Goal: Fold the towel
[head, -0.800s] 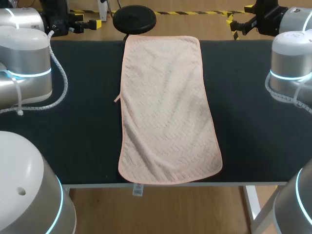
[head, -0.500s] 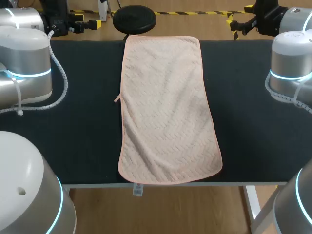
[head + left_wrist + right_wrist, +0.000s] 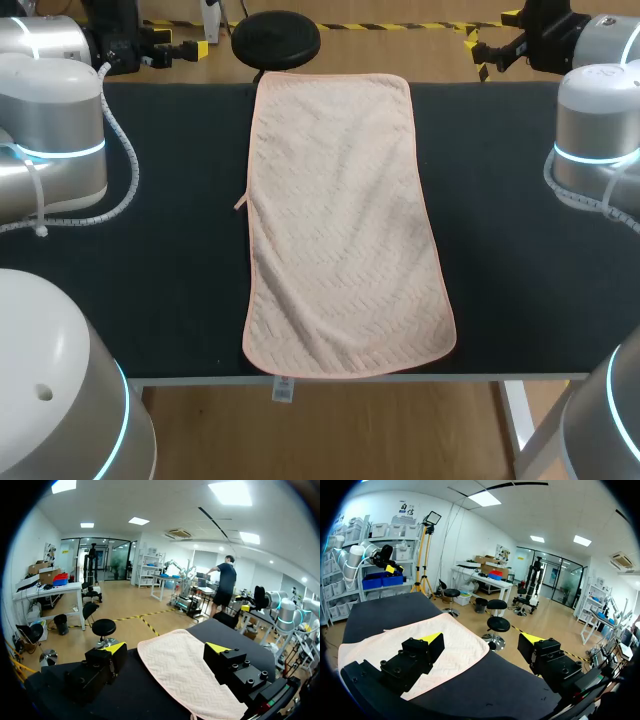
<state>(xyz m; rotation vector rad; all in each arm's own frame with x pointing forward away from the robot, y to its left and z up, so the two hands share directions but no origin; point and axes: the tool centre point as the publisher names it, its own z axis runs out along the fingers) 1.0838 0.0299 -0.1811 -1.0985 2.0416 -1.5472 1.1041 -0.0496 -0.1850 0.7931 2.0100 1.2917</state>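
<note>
As both tools [image 3: 166, 648] [image 3: 481, 639] gape wide, towel [image 3: 345, 225] lies untouched.

Setting: robotics laboratory. Evidence noted: a left arm [image 3: 50, 130] and a right arm [image 3: 600, 120], both silver, jointed, each ringed with a glowing blue band, stood either side of one black-covered surface [image 3: 170, 280]; their black fingers [image 3: 230, 665] carried bright yellow tips.

The towel [image 3: 345, 225] lies lengthwise down the middle of the tabletop [image 3: 170, 290], from far edge to near edge. The left pincer [image 3: 166, 648] stands at its far left, the right pincer [image 3: 481, 639] at its far right, both apart from it.
</note>
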